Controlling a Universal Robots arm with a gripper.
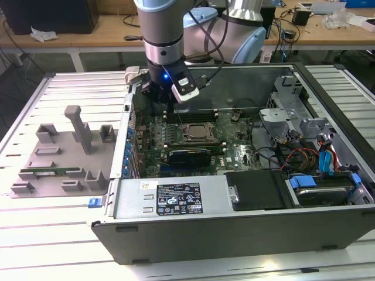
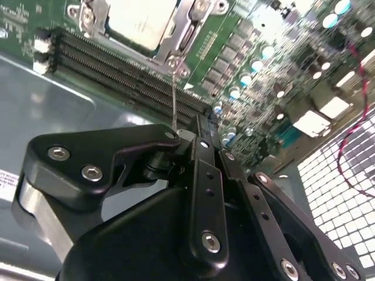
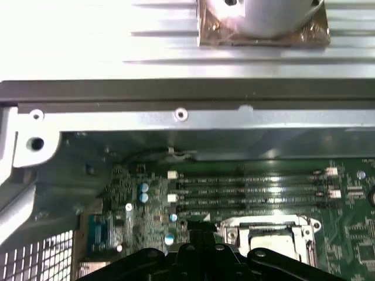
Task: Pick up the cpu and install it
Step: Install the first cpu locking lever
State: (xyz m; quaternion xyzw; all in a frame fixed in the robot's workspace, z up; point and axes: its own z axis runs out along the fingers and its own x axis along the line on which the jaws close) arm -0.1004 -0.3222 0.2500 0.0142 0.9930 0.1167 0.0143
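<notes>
The cpu (image 1: 197, 130) lies in the socket in the middle of the motherboard inside the open computer case. Its silvery top (image 2: 140, 20) sits under the metal socket frame (image 2: 183, 35) and also appears in the first wrist view (image 3: 270, 239). My gripper (image 1: 160, 99) hovers over the board, toward the exterior view's left of the socket and near the case's back wall. Its black fingers (image 2: 202, 137) are closed together. A thin metal lever (image 2: 174, 93) runs from the socket's corner up to the fingertips; I cannot tell whether it is pinched. The gripper (image 3: 199, 237) stands just beside the memory slots.
Empty memory slots (image 3: 252, 187) lie between the socket and the case's back wall (image 3: 176, 117). A grey parts fixture (image 1: 58, 158) holding a green memory stick (image 1: 44, 173) sits outside the case at the exterior view's left. The power supply (image 1: 170, 199) and the drive cage with cables (image 1: 316, 152) crowd the front and right.
</notes>
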